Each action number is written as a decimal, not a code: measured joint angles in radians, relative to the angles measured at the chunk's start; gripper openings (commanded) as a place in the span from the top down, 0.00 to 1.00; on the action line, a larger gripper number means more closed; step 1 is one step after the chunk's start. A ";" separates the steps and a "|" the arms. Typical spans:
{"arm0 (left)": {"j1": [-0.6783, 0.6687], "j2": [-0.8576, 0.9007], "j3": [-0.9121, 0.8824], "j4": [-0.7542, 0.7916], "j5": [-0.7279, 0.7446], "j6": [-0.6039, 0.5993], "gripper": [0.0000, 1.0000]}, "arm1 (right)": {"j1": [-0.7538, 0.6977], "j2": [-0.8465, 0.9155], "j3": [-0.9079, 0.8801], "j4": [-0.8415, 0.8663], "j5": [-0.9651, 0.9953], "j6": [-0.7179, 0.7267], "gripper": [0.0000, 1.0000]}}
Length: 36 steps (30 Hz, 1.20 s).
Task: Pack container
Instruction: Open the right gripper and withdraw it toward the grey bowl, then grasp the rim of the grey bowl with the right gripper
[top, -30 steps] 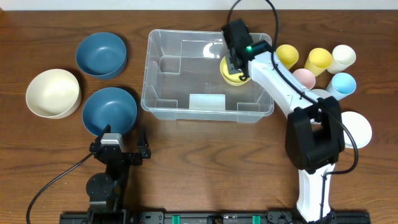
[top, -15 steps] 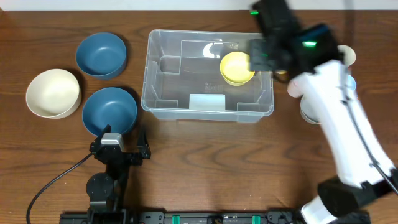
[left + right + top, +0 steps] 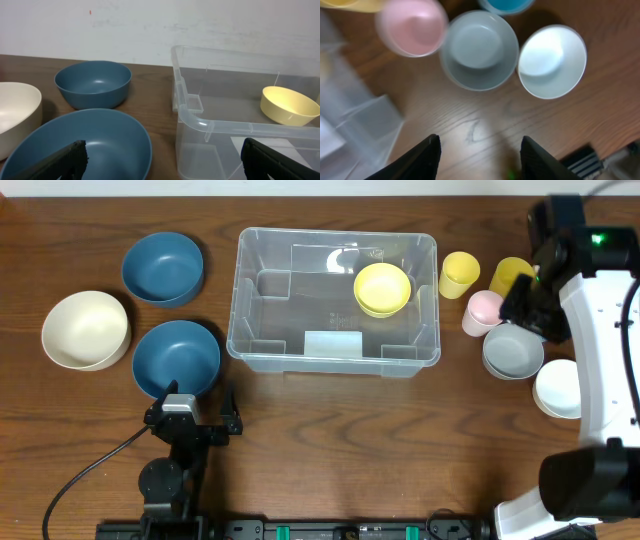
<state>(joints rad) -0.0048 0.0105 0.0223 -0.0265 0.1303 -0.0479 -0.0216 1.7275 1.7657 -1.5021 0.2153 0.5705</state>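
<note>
The clear plastic container [image 3: 270, 310] stands in the middle of the table, with a yellow bowl [image 3: 382, 288] inside at its far right. My right gripper [image 3: 527, 305] is open and empty. It hovers to the right of the container, above a pink cup [image 3: 412, 25], a grey bowl [image 3: 480, 50] and a white bowl [image 3: 552, 60]. Its fingers [image 3: 480, 160] frame bare table. My left gripper [image 3: 190, 415] is open and empty at the near edge, just in front of a blue bowl [image 3: 85, 145]. The container wall [image 3: 200, 120] is at its right.
A second blue bowl [image 3: 162, 268] and a cream bowl [image 3: 85, 328] stand left of the container. Two yellow cups [image 3: 459, 273] [image 3: 510, 275] stand at the right. A blue cup [image 3: 505, 4] shows at the top of the right wrist view.
My right gripper has let go of the yellow bowl inside the container. It rose and swung right to above the cups and bowls. The left arm has not moved.
</note>
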 measured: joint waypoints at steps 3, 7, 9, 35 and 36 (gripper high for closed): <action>0.000 0.000 0.000 0.000 0.000 0.000 0.02 | -0.064 0.000 -0.140 0.079 -0.033 0.021 0.49; 0.000 0.000 0.000 0.000 0.000 0.000 0.02 | -0.124 0.000 -0.295 0.168 -0.076 0.033 0.49; 0.000 0.000 0.000 0.000 0.000 0.000 0.02 | -0.148 0.000 -0.369 0.214 -0.096 0.040 0.49; 0.000 0.000 0.000 0.000 0.000 0.000 0.02 | -0.189 0.000 -0.717 0.648 -0.161 0.066 0.51; 0.000 0.000 0.000 0.000 0.000 0.000 0.02 | -0.189 0.000 -0.717 0.648 -0.167 0.060 0.51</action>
<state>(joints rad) -0.0048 0.0105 0.0223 -0.0261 0.1303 -0.0479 -0.2104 1.7279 1.0489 -0.8543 0.0483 0.6300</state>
